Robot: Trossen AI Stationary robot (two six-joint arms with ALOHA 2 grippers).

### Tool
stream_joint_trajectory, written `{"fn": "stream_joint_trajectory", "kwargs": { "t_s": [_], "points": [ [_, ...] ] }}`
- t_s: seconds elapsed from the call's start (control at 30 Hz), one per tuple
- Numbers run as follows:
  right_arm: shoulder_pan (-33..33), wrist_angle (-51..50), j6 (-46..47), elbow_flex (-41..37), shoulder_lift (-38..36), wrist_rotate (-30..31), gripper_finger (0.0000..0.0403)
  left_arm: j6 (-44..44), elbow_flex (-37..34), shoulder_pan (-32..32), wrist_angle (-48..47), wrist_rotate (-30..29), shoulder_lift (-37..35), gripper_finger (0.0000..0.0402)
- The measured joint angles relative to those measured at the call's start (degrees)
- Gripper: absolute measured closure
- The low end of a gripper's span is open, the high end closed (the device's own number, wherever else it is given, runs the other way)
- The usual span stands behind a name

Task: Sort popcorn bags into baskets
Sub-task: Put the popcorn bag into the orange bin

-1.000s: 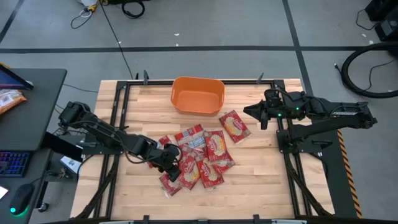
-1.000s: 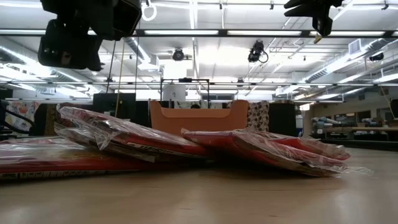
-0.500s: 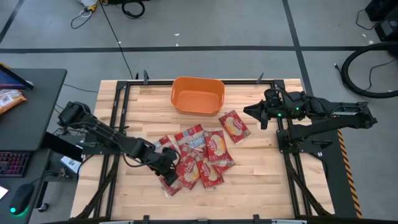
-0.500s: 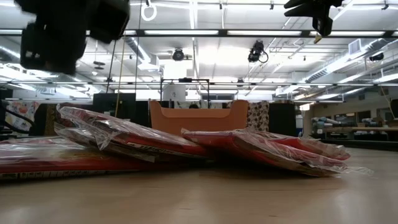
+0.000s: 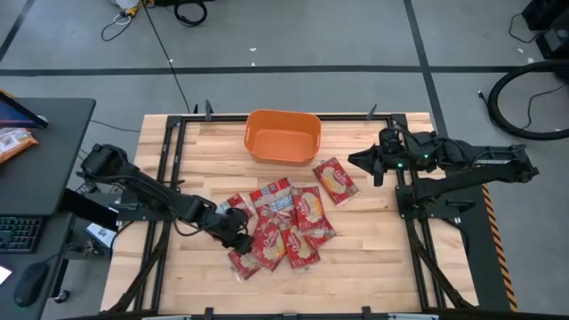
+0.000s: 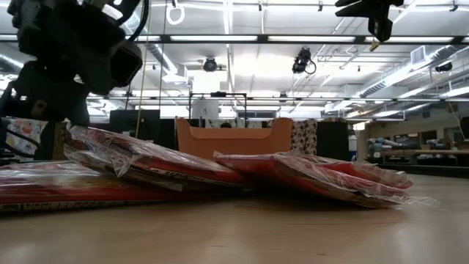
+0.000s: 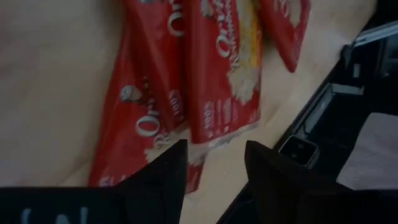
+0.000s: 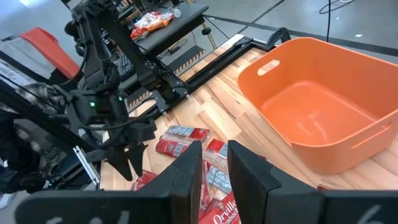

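On the wooden desk (image 5: pixel 373 258), orange basket (image 5: pixel 283 136) sits at the far edge, middle, holding no packets, and the popcorn bags (image 5: pixel 283 224) lie in an overlapping red pile just in front of it, one bag (image 5: pixel 334 180) off to the pile's right side near the basket. Left gripper (image 5: pixel 238 233) is low at the pile's left edge, fingers (image 7: pixel 163 171) parted with a narrow gap above the bags, gripping nothing. Right gripper (image 5: pixel 366 163) hangs raised at the desk's right side, well apart from the bags, fingers (image 8: pixel 189 165) slightly apart with nothing between.
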Motion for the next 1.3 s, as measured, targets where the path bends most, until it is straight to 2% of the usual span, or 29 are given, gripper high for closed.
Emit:
{"fn": "stream_joint_trajectory", "kwargs": {
  "t_s": [0.23,0.4,0.63,1.0,1.3],
  "points": [
    [0.0,0.1,-0.2,0.0,0.0,0.1,0.0321,-1.0,0.1,0.0,2.6,0.7,3.0,0.017],
    [0.0,0.5,-0.5,0.0,0.3,0.1,0.0321,-1.7,0.0,0.0,4.2,1.5,5.8,0.0155],
    [0.0,0.5,-0.5,0.0,1.9,0.2,0.0321,-3.2,0.1,0.1,12.6,2.8,8.4,0.0172],
    [0.0,1.9,-0.6,0.0,4.1,-0.2,0.0321,-4.6,0.1,0.1,12.9,2.5,8.5,0.0226],
    [0.0,2.3,-0.7,0.0,4.2,-0.4,0.0321,-4.6,0.1,0.1,14.3,3.9,8.5,0.0233]
  ]
}}
